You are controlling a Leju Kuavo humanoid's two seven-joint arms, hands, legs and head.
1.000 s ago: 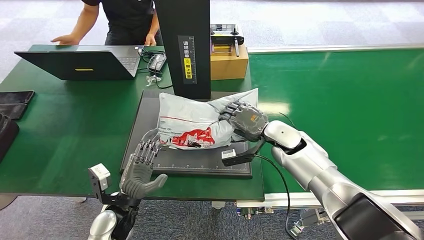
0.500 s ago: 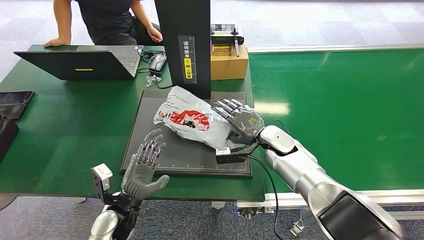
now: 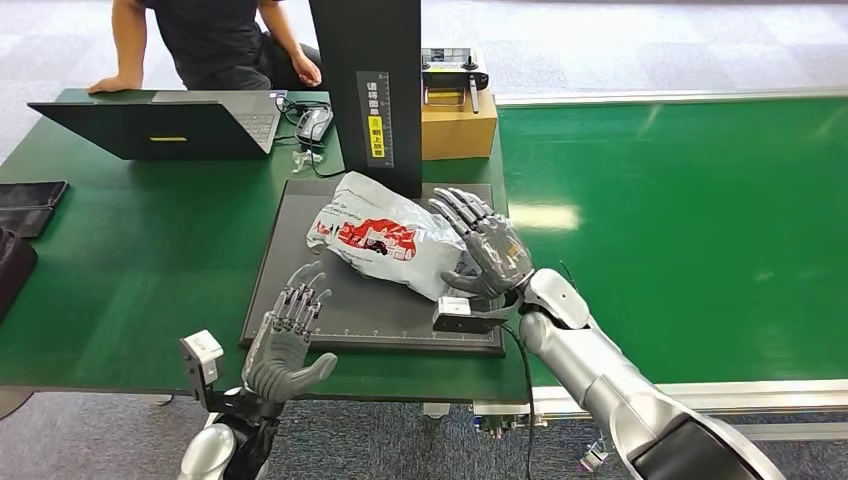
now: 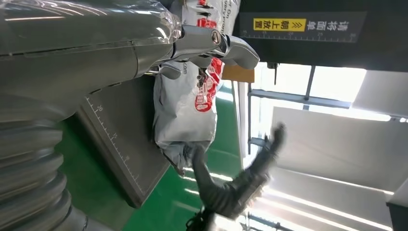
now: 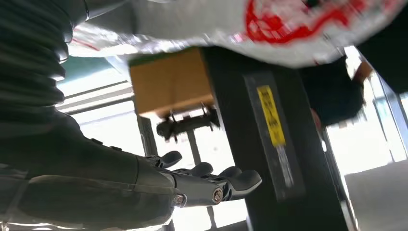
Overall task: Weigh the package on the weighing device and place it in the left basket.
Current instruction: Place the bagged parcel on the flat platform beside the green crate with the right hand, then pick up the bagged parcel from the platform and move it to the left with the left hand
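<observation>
A grey-white plastic mailer package (image 3: 385, 240) with red print lies on the black platform of the weighing device (image 3: 300, 270), in front of its black upright column (image 3: 370, 90). My right hand (image 3: 485, 250) is open with fingers spread, at the package's right end; I cannot tell if it touches. My left hand (image 3: 285, 340) is open at the platform's near left corner, apart from the package. The left wrist view shows the package (image 4: 185, 110) on the platform (image 4: 115, 144) with the right hand (image 4: 235, 187) beyond it. In the right wrist view the package (image 5: 202, 33) lies close to my right hand's fingers (image 5: 211, 185).
A laptop (image 3: 160, 125) stands open at the back left, with a person (image 3: 230, 40) behind it. A cardboard box (image 3: 458, 125) sits right of the column. Dark flat items (image 3: 30, 205) lie at the table's left edge. A green belt (image 3: 680, 220) stretches to the right.
My right hand pushed the package toward the left on the platform, let go of it and opened. The left hand barely moved. The person shifted at the laptop.
</observation>
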